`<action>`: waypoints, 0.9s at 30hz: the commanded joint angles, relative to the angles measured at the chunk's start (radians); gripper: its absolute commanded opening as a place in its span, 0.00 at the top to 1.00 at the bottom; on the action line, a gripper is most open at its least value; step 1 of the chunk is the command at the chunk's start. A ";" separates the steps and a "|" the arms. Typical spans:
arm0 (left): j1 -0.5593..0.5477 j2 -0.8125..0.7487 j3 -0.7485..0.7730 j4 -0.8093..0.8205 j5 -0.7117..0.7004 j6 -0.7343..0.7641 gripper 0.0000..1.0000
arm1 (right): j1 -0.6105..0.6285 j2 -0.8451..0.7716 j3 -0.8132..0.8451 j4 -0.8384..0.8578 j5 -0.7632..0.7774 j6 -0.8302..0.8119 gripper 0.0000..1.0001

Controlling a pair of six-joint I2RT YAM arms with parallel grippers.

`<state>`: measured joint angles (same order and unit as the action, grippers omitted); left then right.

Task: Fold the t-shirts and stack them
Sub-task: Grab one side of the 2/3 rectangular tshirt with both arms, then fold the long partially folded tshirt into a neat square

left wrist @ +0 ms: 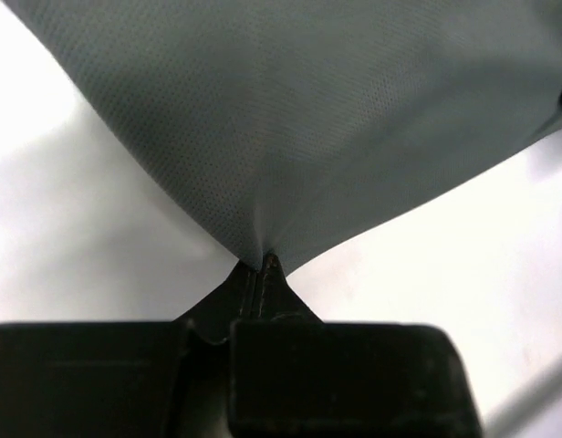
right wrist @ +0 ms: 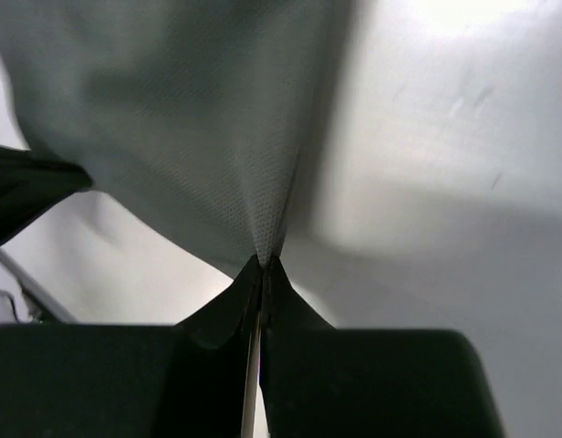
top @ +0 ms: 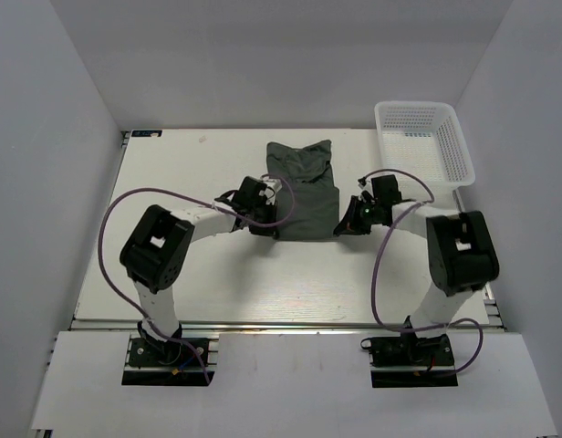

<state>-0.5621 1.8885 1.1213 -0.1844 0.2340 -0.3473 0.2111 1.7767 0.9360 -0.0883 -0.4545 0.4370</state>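
From the top view, the dark grey-green t-shirt [top: 304, 187] lay partly folded on the white table [top: 217, 274], at the middle of its far half. The white mesh basket [top: 463, 155] stood well apart at the far right corner. The left gripper [top: 272, 226] sat at the shirt's near-left corner and the right gripper [top: 345, 224] at its near-right corner.

In the left wrist view, the left gripper [left wrist: 265, 265] was pinched tight on a gathered point of the t-shirt [left wrist: 308, 119], which was lifted above the table [left wrist: 80, 228].

In the right wrist view, the right gripper [right wrist: 265, 265] was likewise clamped on a fold of the t-shirt [right wrist: 190, 128], with the table [right wrist: 445, 182] beside it.
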 commanded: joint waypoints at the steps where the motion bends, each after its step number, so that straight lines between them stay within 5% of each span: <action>1: -0.019 -0.166 -0.070 -0.053 0.106 0.004 1.00 | 0.017 -0.175 -0.084 -0.048 -0.053 -0.023 1.00; 8: -0.084 -0.396 -0.250 -0.182 0.297 -0.050 1.00 | 0.048 -0.508 -0.359 -0.226 -0.084 0.002 1.00; 18: -0.154 -0.684 -0.282 -0.453 0.448 -0.073 1.00 | 0.067 -0.872 -0.339 -0.565 -0.213 -0.056 1.00; 27: -0.163 -0.758 -0.206 -0.477 0.380 -0.110 1.00 | 0.063 -0.873 -0.263 -0.398 -0.433 0.006 1.00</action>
<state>-0.7231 1.1717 0.8726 -0.6304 0.6353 -0.4328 0.2764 0.8822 0.6353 -0.5652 -0.7475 0.4160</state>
